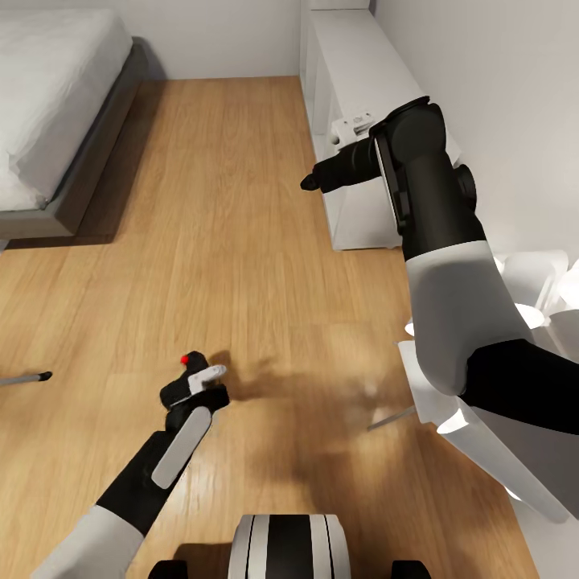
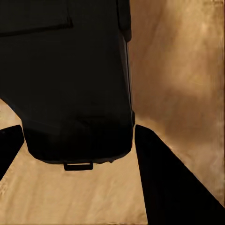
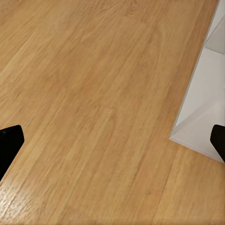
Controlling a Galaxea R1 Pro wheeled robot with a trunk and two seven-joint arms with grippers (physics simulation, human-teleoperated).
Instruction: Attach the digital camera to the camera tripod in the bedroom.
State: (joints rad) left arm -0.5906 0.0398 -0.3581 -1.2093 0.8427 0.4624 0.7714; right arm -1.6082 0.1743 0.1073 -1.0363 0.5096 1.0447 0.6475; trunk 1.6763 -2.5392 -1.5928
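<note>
So the digital camera (image 1: 183,384) is down in the lower left of the head view, sitting in the left gripper (image 1: 197,384), which is clamped onto it. You can't see much of it from there: just a lumpy black shape with the little red button (image 1: 185,359) poking out on top, and the rest is covered by the wrist and a pale grey part of the gripper's body. The left wrist view is hard to read too. The camera's smooth matte black body (image 2: 77,89) takes up most of the upper left of the frame, cut off at the top edge, with a small strap loop (image 2: 78,165) at its lower end and dark fingers (image 2: 168,187) on either side of it.

The right gripper (image 1: 308,183) is up in the upper right of the head view, pointing left, over the white shelf unit (image 1: 354,72). Its tip is a dark blob from there, but in the right wrist view the two black fingers (image 3: 9,143) sit way out at opposite edges of the frame with bare floor between them, so it's spread wide and holding nothing.

The floor (image 1: 241,241) is warm wood planks with a bit of sheen. The bed (image 1: 48,88), with its soft white bedding and grey frame, is cropped at the upper left. At the left edge there's a thin silver rod with a black tip (image 1: 36,376), mostly out of frame, can't tell what it belongs to.
</note>
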